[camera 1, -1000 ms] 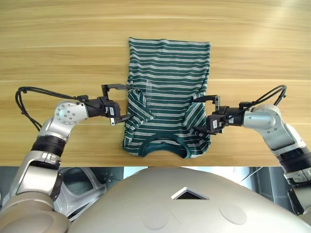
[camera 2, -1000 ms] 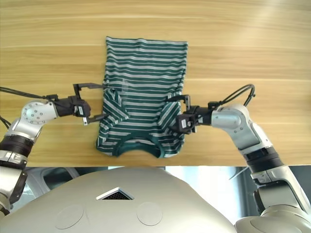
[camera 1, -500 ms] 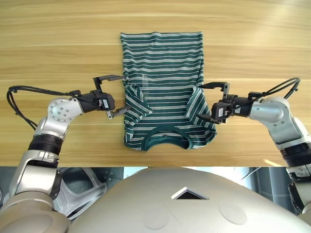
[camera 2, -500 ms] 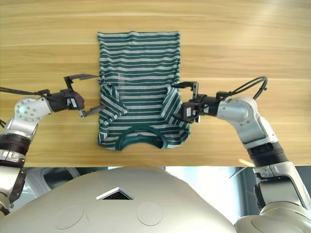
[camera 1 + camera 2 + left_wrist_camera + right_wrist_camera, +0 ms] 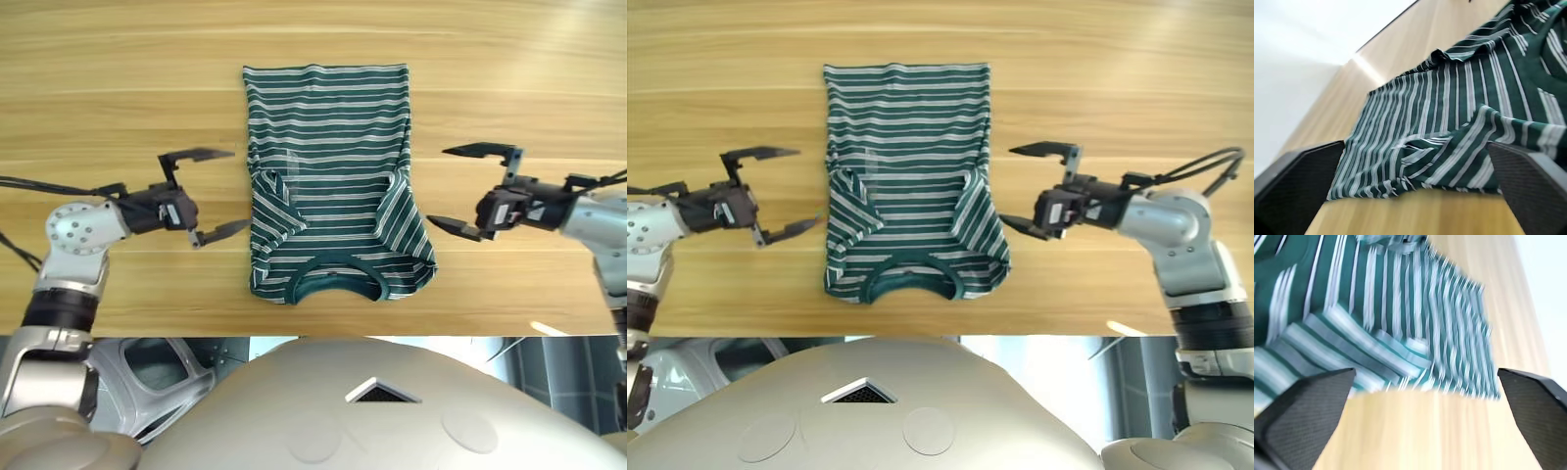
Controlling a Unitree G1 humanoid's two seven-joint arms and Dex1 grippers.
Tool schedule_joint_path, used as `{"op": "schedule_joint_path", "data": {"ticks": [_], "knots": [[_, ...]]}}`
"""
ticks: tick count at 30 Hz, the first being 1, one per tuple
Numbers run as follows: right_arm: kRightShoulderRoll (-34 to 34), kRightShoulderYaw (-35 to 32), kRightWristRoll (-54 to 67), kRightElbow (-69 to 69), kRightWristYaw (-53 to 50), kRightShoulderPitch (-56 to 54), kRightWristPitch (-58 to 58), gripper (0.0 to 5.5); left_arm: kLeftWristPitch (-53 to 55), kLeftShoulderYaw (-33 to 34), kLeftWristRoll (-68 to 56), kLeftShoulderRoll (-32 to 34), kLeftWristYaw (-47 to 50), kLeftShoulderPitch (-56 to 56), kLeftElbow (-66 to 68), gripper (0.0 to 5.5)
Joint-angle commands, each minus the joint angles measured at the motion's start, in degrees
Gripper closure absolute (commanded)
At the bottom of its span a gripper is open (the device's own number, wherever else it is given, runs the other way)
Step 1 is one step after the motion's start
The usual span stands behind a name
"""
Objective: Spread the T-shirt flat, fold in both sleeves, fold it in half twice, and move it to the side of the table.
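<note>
The striped T-shirt (image 5: 328, 147) runs 12-to-6 on the tabletop (image 5: 118, 78), collar at 6. The open left hand (image 5: 240, 188) sits at its 9 and the open right hand (image 5: 437, 185) at its 3, equally near.

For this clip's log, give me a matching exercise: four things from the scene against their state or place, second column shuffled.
1. T-shirt
2. left gripper
3. right gripper
4. collar

A. open, clear of the T-shirt, on the robot's right
B. nearest the robot
C. flat, both sleeves folded in
D. open, clear of the T-shirt, on the robot's left

Pairs: 1-C, 2-D, 3-A, 4-B
</note>
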Motion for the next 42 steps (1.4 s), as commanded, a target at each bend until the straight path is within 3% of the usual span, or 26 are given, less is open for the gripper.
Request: {"op": "schedule_joint_path", "data": {"ticks": [1,8,18,26,42], "knots": [[-4.2,-3.4,0.5,2.8,1.8,5.0,-4.0,0.14,-0.9,0.3,1.2,4.8,-3.8,5.7,-1.1,0.1],[-4.6,-1.8,0.2,5.6,3.8,10.0,-6.8,0.14,-2.3,0.5,3.5,7.4,-5.3,10.8,-1.9,0.1],[-0.2,8.2,-4.0,6.7,5.5,8.1,-6.5,0.14,-3.5,-3.5,9.7,1.3,-2.0,9.2,-2.5,0.1],[-0.7,11.2,-2.6,4.5,6.0,8.3,-5.7,0.14,-3.7,-5.9,11.4,-1.2,-0.5,8.0,-2.5,0.1],[0.9,13.7,-4.2,5.5,5.0,6.2,-4.8,3.0,-3.7,-8.1,12.9,-3.1,2.0,5.7,-1.2,0.1]]}}
